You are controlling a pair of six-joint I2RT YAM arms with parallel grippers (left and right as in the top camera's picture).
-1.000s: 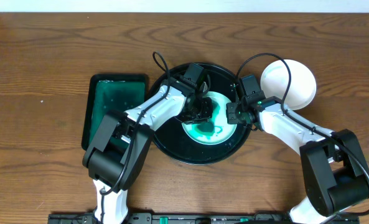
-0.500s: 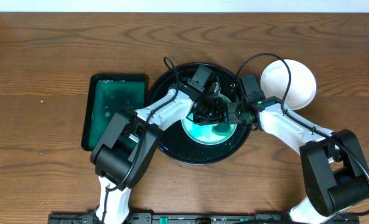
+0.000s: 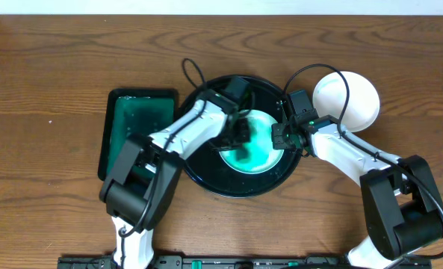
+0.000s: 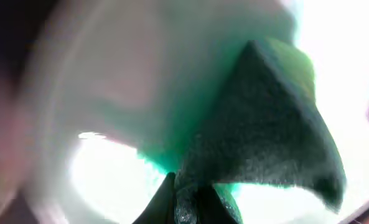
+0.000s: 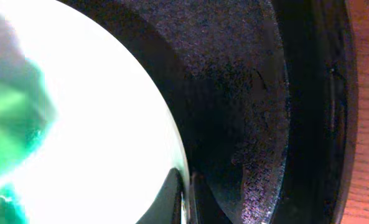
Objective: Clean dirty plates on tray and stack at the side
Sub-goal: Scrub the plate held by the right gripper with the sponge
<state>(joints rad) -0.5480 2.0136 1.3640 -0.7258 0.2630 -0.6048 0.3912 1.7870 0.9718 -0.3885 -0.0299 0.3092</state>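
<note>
The rectangular green tray (image 3: 137,127) lies at the left of the table (image 3: 49,67), its near end hidden under the left arm. Just beside it sits the black tray (image 3: 206,173), with bare wood around both. The dirty plate (image 3: 264,122) lies in the black tray, smeared teal and half covered by the left tool (image 3: 240,136). That tool is clenched on a dark green sponge (image 4: 265,137); its wrist view is blurred. The right tool (image 3: 279,137) pinches the plate's right rim. White crockery (image 3: 355,101) rests just right of the tray; one plate or several, I cannot tell.

plate (image 3: 264,146) in tray (image 3: 228,179), second plate (image 3: 359,101) right
</note>
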